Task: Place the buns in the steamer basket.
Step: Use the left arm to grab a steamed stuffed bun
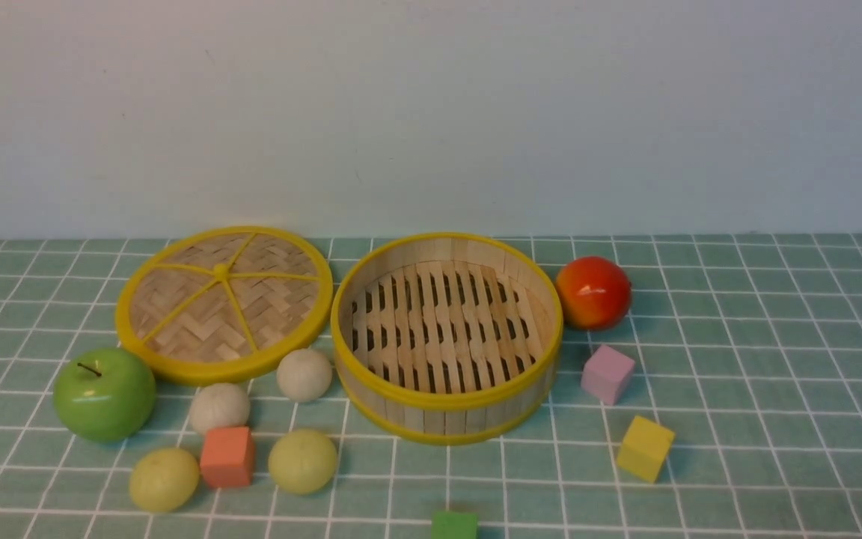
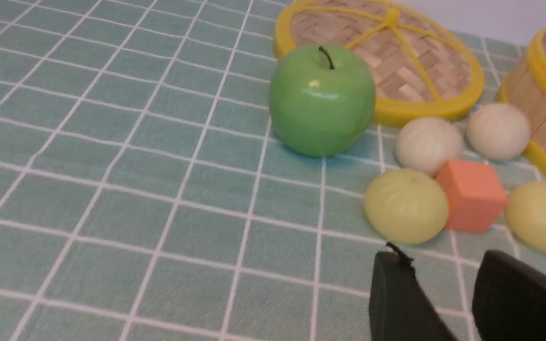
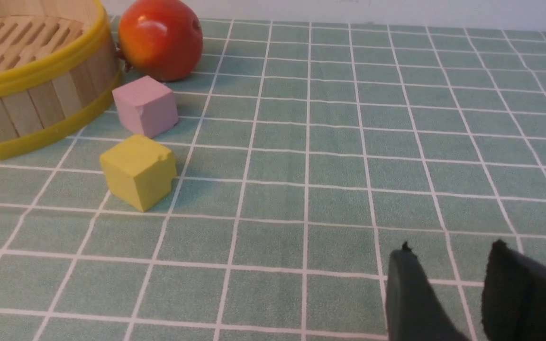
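Observation:
The steamer basket (image 1: 446,337) stands mid-table with a bare slatted floor; its wall shows in the left wrist view (image 2: 545,104) and the right wrist view (image 3: 31,85). Two off-white buns (image 1: 304,374) (image 1: 219,408) and two pale yellow-green buns (image 1: 302,461) (image 1: 164,479) lie left of it, around an orange cube (image 1: 227,457). In the left wrist view the buns (image 2: 428,144) (image 2: 498,131) (image 2: 405,206) (image 2: 541,217) lie just beyond my left gripper (image 2: 443,260), which is open and empty. My right gripper (image 3: 450,251) is open over bare cloth, far from the basket.
The flat woven lid (image 1: 225,303) lies left of the basket, with a green apple (image 1: 105,393) in front of it. A red-orange fruit (image 1: 593,293), a pink cube (image 1: 607,373), a yellow cube (image 1: 645,448) and a green cube (image 1: 455,524) sit right and front.

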{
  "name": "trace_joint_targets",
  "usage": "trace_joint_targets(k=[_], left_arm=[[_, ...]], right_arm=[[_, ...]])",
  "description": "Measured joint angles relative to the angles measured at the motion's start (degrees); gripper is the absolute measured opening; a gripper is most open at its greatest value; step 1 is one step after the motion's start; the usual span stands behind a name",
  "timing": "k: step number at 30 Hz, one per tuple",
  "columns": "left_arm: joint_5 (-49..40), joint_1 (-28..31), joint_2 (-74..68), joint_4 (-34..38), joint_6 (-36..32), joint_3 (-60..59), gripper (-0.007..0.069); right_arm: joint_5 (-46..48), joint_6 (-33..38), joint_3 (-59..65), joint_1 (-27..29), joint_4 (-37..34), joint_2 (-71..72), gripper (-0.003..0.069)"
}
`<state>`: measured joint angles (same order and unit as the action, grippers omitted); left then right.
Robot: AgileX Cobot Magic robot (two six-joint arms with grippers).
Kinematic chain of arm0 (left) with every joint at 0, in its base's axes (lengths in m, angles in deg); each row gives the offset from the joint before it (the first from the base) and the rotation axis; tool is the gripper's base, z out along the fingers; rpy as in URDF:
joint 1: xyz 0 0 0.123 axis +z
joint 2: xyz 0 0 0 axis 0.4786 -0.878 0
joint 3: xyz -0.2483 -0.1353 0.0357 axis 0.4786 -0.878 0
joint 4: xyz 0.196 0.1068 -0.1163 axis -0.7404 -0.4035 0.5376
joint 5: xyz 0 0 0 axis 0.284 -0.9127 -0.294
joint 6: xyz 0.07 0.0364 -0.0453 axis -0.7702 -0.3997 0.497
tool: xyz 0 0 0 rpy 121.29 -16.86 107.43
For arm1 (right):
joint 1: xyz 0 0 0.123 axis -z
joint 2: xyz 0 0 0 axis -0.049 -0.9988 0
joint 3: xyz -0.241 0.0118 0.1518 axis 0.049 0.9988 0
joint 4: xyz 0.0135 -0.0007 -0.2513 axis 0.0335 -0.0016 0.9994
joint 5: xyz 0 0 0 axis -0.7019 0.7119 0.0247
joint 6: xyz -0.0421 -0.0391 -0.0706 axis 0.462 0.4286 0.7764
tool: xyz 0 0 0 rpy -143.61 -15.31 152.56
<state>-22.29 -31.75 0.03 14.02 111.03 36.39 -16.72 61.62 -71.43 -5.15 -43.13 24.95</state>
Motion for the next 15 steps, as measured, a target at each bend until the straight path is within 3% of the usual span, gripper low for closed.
trace_joint_targets(k=[9,15], left_arm=[[19.4,0.0,0.0,4.1,1.6,0.0,0.0238],[27.2,0.0,0.0,5.6,2.1,0.0,0.0238]], right_arm=[[0.0,0.0,0.0,0.0,0.0,0.0,0.0239],[0.0,0.0,0.0,0.0,0.0,0.0,0.0239]])
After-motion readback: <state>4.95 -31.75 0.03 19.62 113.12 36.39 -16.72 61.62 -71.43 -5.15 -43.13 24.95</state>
